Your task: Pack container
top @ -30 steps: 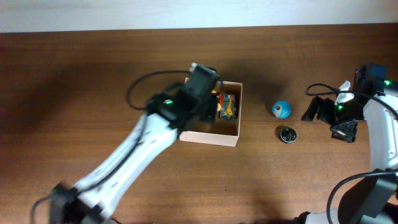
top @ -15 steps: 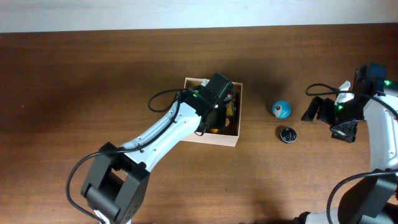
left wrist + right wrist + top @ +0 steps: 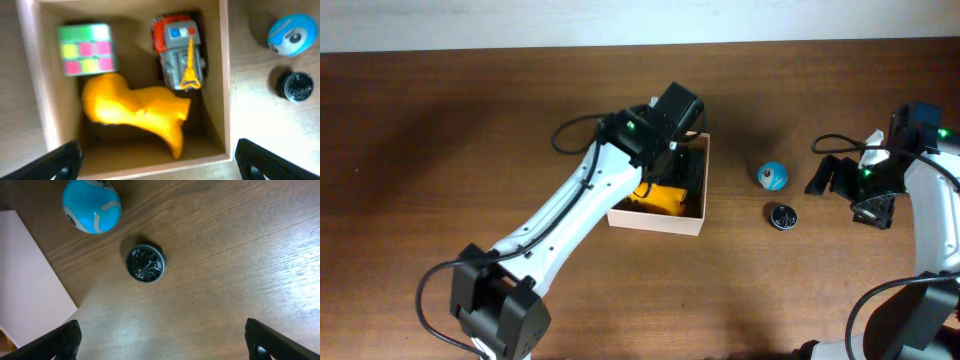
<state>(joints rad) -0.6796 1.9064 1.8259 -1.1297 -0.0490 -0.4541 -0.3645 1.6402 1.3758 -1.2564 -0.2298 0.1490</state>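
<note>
Left pincer (image 3: 162, 162) is drawing back above the container (image 3: 655, 222), uncovering the yellow duck (image 3: 135, 110).
It and the right pincer (image 3: 162, 340) are both hanging spread wide; the container is sitting mid-surface (image 3: 440, 150), with the duck lying inside.

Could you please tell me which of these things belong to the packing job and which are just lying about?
Job: container; cube, yellow toy and red-grey toy inside it; ball and disc on the table, probably still to pack.
Lying about: nothing else visible.
</note>
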